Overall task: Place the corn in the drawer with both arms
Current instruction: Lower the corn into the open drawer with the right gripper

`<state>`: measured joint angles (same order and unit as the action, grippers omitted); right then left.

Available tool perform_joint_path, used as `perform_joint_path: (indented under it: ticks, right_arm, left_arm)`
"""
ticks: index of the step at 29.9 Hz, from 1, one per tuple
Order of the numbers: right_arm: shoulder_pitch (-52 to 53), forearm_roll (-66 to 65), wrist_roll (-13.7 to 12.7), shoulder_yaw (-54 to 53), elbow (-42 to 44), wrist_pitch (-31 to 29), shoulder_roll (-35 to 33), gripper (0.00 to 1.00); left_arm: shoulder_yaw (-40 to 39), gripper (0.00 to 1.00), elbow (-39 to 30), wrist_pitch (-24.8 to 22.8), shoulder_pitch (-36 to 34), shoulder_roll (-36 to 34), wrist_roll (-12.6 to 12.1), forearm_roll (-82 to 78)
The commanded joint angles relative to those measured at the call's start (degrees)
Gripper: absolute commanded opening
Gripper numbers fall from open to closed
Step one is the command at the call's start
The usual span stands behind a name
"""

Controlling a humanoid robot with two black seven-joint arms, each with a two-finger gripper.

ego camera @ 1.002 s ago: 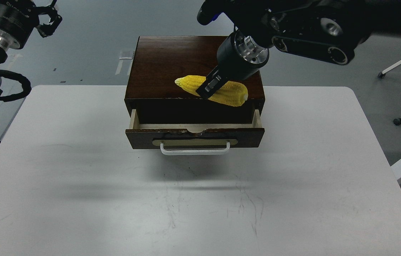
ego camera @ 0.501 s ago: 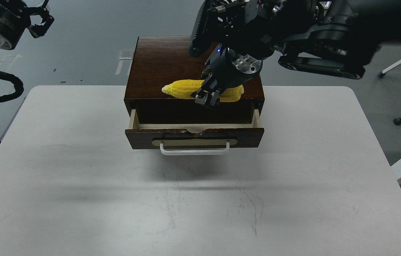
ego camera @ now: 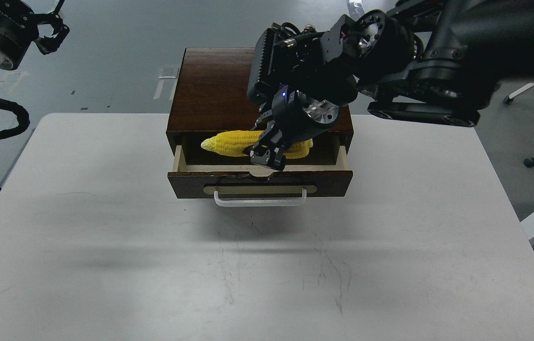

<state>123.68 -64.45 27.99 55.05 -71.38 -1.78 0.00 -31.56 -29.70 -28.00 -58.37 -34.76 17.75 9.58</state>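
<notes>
Dark brown wooden box (ego camera: 210,90) on a scuffed white worktop (ego camera: 106,246), its drawer (ego camera: 260,182) pulled open — pale inner sides, chipped front edge, white bar handle (ego camera: 260,201) on a brass plate. The corn (ego camera: 229,142), bright yellow and ribbed with kernel rows, lies crosswise over the drawer opening, tapered end pointing left. The right hand (ego camera: 267,154) is clenched around its middle from above. The left hand (ego camera: 51,31) hangs at upper left, well apart — open and empty.
</notes>
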Motion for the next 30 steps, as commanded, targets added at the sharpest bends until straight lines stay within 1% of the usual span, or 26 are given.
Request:
perform_joint_path:
  ticks: [1,8,11,13,15,16,18,19,20,21,24,25,26,28,30]
  right_arm:
    - [-0.28,-0.15,0.01,2.51,0.1,0.03,0.0,0.0]
    - [-1.42,-0.24,0.01,2.78,0.63,0.03,0.0,0.0]
    - [-1.51,-0.15,0.01,2.43,1.16,0.03,0.0,0.14]
    - [-1.51,-0.15,0.01,2.34,1.68,0.03,0.0,0.19]
    - [-1.95,-0.06,0.01,2.25,2.39,0.03,0.0,0.31]
    - [-2.39,-0.06,0.01,2.17,2.39,0.03,0.0,0.34]
    - [-3.18,-0.06,0.01,2.08,2.48,0.03,0.0,0.42]
    - [-3.27,-0.06,0.01,2.08,2.48,0.11,0.0,0.47]
    - [-3.27,0.28,0.01,1.9,2.48,0.11,0.0,0.59]
    - [-3.36,0.46,0.01,1.47,2.39,0.11,0.0,0.67]
    - [-4.06,0.46,0.01,-0.38,2.21,0.03,0.0,0.71]
    - [-4.23,0.46,0.01,-0.56,2.21,0.03,0.0,0.74]
    - [-4.5,0.46,0.01,-0.56,2.21,0.03,0.0,0.81]
    - [-4.67,0.46,0.01,-0.56,2.21,0.03,0.0,0.82]
    - [-4.67,0.46,0.01,-0.56,2.21,0.03,0.0,0.85]
  left_arm:
    - [0.0,0.98,0.0,0.0,0.71,0.04,0.0,0.0]
    - [0.0,0.98,0.0,0.0,1.59,-0.05,0.26,0.0]
    - [0.0,0.98,0.0,0.0,1.59,-0.14,0.26,0.0]
    - [0.0,0.98,0.0,0.0,1.5,-0.14,0.26,0.0]
    - [0.0,0.98,0.0,0.0,1.5,-0.14,0.26,0.0]
    - [0.0,0.98,0.0,0.0,1.59,-0.14,0.26,0.0]
    - [0.0,0.98,0.0,0.0,1.59,-0.22,0.26,0.0]
    - [0.0,0.98,0.0,0.0,1.59,-0.22,0.26,0.0]
    - [-0.08,0.98,0.0,0.0,1.59,-0.22,0.26,0.0]
    - [-0.09,0.98,0.0,0.0,1.59,-0.22,0.26,0.0]
    - [-0.09,0.98,0.0,0.0,1.59,-0.14,0.35,0.0]
    - [-0.09,0.98,0.0,0.0,1.59,-0.14,0.35,0.0]
    - [-0.09,0.98,0.0,0.0,1.59,-0.05,0.35,0.0]
    - [0.0,0.98,0.0,0.0,1.59,-0.05,0.26,0.0]
    - [0.0,0.98,0.0,0.0,1.5,0.04,0.26,0.0]
